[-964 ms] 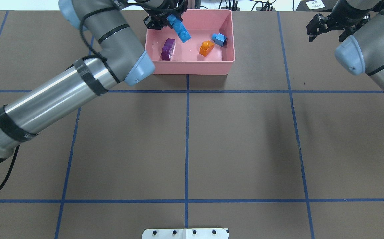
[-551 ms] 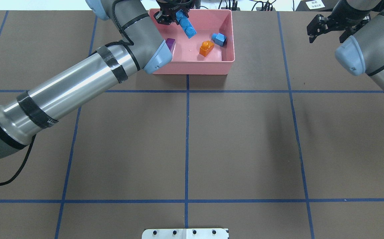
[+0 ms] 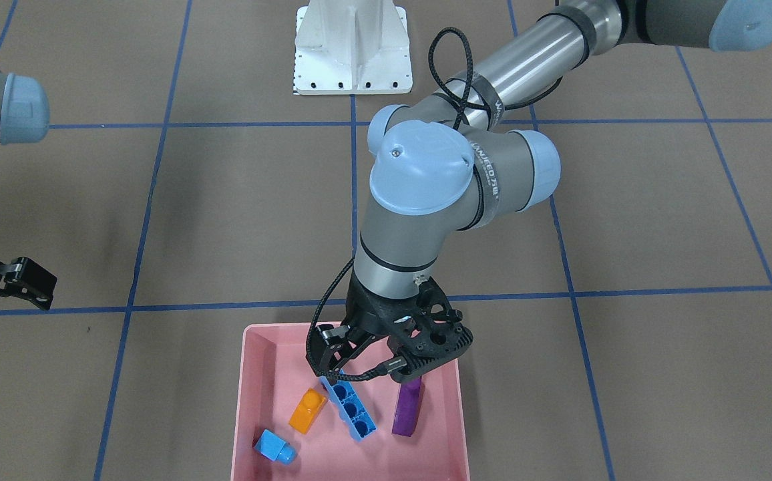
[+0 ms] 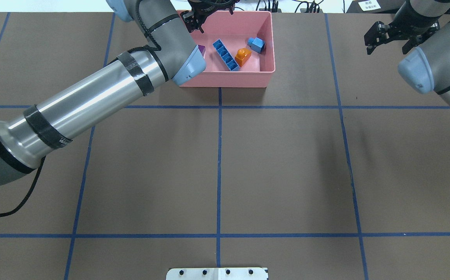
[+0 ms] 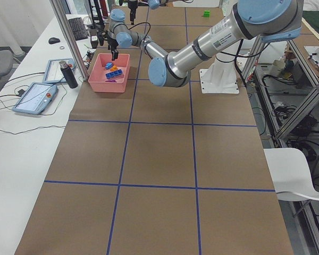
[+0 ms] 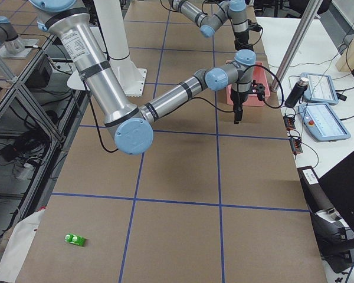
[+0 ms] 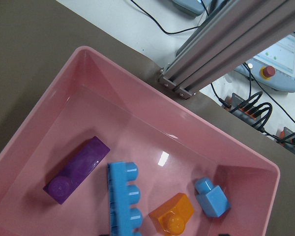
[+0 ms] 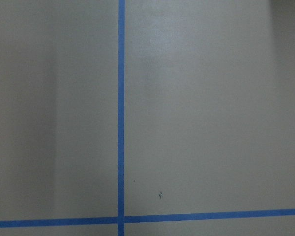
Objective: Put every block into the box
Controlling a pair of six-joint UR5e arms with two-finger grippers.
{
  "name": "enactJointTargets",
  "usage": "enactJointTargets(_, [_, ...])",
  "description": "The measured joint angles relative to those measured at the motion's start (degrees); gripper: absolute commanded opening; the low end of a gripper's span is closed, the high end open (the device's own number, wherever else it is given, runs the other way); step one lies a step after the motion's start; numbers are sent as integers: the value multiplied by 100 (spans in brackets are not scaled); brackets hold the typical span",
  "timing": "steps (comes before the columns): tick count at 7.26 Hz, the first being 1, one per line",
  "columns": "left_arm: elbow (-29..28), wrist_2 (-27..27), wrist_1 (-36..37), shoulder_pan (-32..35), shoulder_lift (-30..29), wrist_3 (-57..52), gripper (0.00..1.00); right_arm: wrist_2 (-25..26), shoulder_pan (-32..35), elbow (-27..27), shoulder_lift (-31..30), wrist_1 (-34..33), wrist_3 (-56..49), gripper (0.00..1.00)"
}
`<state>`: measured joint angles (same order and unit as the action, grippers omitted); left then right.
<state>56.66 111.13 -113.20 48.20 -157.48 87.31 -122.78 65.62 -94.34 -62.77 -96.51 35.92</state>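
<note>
Dropped, the long blue four-stud plastic brick lies near the left end effector, now gaping empty. Right end effector gapes likewise.

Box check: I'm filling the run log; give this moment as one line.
long blue brick: lying in box | green brick: on table, outside | left gripper: open above box | right gripper: open, empty

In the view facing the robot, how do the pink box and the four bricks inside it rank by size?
1. pink box
2. long blue brick
3. purple brick, partly hidden, so less sure
4. orange brick and small light-blue brick: too alike to rank
</note>
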Motion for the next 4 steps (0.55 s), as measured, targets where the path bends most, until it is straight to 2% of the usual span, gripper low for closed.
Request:
enactJointTargets(1, [159, 275, 161, 19, 87, -344, 100, 0, 5, -369, -351, 0, -23, 99])
enactJointTargets(2, [450, 471, 619, 48, 229, -857, 100, 0, 9, -863, -846, 0, -42, 99])
enactJointTargets(4, [1328, 658, 2339, 106, 535, -2556, 100, 0, 40, -1889, -2048, 2, -153, 99])
